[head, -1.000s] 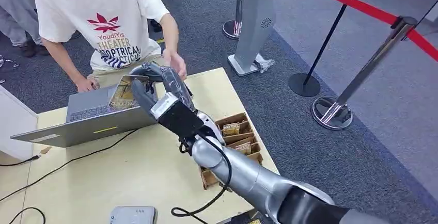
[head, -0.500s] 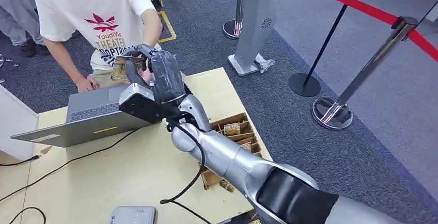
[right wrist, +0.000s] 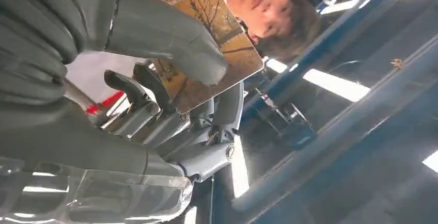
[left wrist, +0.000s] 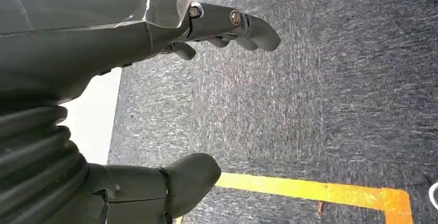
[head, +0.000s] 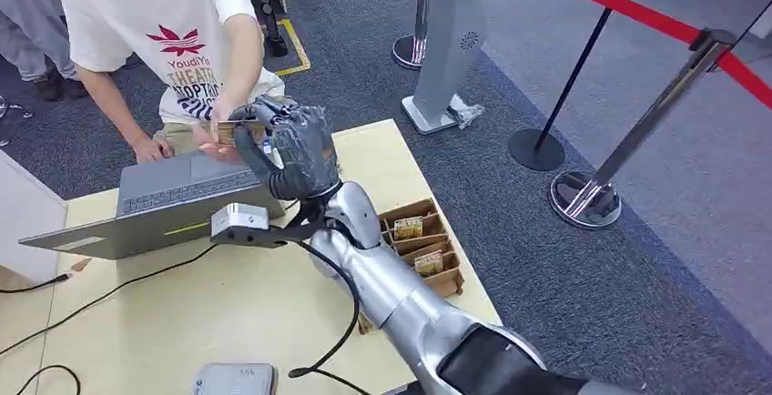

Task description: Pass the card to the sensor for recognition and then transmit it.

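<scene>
Right hand raised above laptop, thumb and fingers clamped on card — person's hand touching card's far edge, handover likely next. Card lies beyond hand, toward person, long axis roughly across hand. Left hand hangs over carpet, fingers apart, holding nothing. Shirt print reads "THEATER"; card writing unreadable.
</scene>
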You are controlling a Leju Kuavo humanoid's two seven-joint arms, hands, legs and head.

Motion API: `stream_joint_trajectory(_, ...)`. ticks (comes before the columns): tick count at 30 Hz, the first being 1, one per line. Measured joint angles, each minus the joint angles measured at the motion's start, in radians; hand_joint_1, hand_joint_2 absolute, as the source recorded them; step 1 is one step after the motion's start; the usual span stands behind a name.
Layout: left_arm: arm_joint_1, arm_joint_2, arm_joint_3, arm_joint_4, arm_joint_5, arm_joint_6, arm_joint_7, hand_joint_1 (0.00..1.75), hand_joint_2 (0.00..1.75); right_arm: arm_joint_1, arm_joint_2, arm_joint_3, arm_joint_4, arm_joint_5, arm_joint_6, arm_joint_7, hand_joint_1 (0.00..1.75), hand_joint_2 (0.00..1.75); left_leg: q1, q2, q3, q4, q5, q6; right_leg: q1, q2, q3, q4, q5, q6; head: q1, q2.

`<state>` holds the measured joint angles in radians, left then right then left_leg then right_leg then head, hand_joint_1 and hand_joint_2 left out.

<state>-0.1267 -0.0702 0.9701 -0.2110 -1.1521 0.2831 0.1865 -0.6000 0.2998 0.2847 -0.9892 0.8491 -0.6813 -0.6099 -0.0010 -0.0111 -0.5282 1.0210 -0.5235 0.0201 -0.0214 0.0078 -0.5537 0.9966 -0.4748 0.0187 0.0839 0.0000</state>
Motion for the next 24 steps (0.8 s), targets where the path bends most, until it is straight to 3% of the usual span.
stream_joint_trajectory(2, 0.000, 0.000, 0.000, 0.000, 0.002, 0.000, 0.000, 0.00, 1.75, 0.011, 0.013, -0.025, 0.000, 0.020, 0.000, -0.020, 1.75, 1.75, 0.000, 0.000, 0.000, 0.000, 0.000, 0.000, 0.000, 0.000, 0.000, 0.000, 0.000, 0.000, 0.000, 0.000)
stream_joint_trajectory(3, 0.000, 0.001, 0.000, 0.000, 0.004, 0.001, 0.000, 0.00, 1.75, 0.016, 0.019, -0.036, 0.000, 0.021, 0.000, -0.029, 1.45, 1.75, 0.000, 0.000, 0.000, 0.000, 0.000, 0.000, 0.000, 0.000, 0.000, 0.000, 0.000, 0.000, 0.000, 0.000)
stream_joint_trajectory(4, 0.000, 0.001, 0.000, 0.000, 0.006, 0.001, 0.000, 0.00, 1.75, 0.020, 0.024, -0.044, 0.002, 0.023, 0.000, -0.030, 1.03, 1.75, 0.000, 0.000, 0.000, 0.000, 0.000, 0.000, 0.000, 0.000, 0.000, 0.000, 0.000, 0.000, 0.000, 0.000)
stream_joint_trajectory(5, 0.000, 0.001, 0.000, 0.000, 0.010, 0.001, 0.000, 0.00, 1.75, 0.023, 0.028, -0.052, 0.003, 0.029, 0.000, -0.030, 0.07, 1.75, 0.000, 0.000, 0.000, 0.000, 0.000, 0.000, 0.000, 0.000, 0.000, 0.000, 0.000, 0.000, 0.000, 0.000)
stream_joint_trajectory(6, 0.001, 0.002, 0.000, 0.000, 0.011, 0.001, 0.000, 0.00, 1.75, 0.027, 0.030, -0.057, 0.004, 0.032, 0.000, -0.031, 0.00, 1.75, 0.000, 0.000, 0.000, 0.000, 0.000, 0.000, 0.000, 0.000, 0.000, 0.000, 0.000, 0.000, 0.000, 0.000)
stream_joint_trajectory(14, 0.006, 0.008, 0.001, 0.000, 0.040, 0.010, 0.000, 0.00, 1.75, 0.039, 0.040, -0.078, 0.032, 0.040, 0.000, -0.031, 0.00, 1.75, 0.000, 0.000, 0.000, 0.000, 0.000, 0.000, 0.000, 0.000, 0.000, 0.000, 0.000, 0.000, 0.000, 0.000)
stream_joint_trajectory(24, 0.026, 0.008, 0.010, 0.000, 0.068, 0.013, -0.024, 0.00, 1.75, 0.045, 0.048, -0.030, 0.045, -0.088, 0.000, -0.039, 0.00, 1.75, 0.000, 0.000, 0.000, 0.000, 0.000, 0.000, 0.000, 0.000, 0.000, 0.000, 0.000, 0.000, 0.000, 0.000)
